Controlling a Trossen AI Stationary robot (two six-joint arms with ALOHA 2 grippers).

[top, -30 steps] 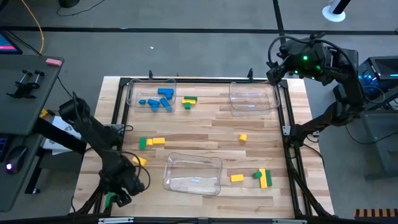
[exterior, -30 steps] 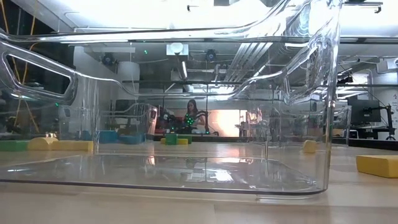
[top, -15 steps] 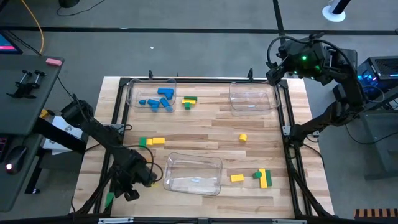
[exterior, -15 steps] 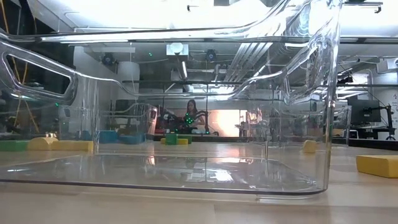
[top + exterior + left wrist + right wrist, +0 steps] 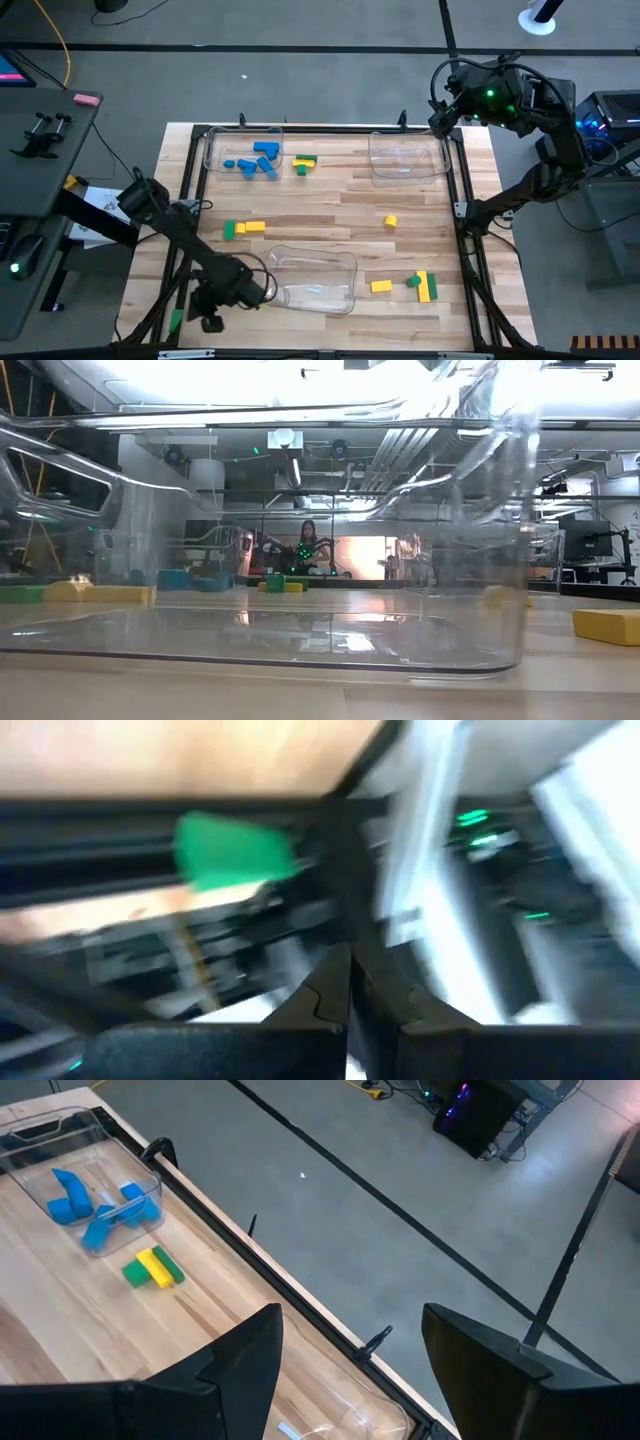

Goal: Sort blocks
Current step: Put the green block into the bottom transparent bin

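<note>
Blocks [image 5: 257,160] scattered, left gripper [image 5: 262,291] shut

A robotics lab: a pale wooden table [image 5: 330,215] framed by black metal rails [image 5: 188,185] stands on grey floor crossed by black tape lines [image 5: 300,48] at twelve o'clock (exposed ceiling ducts [image 5: 400,460] and a dark monitor [image 5: 585,538] show beyond).

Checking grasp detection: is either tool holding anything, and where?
Nothing visibly held. Left tool is shut, jaws together with no block between; right tool is open and empty.
</note>
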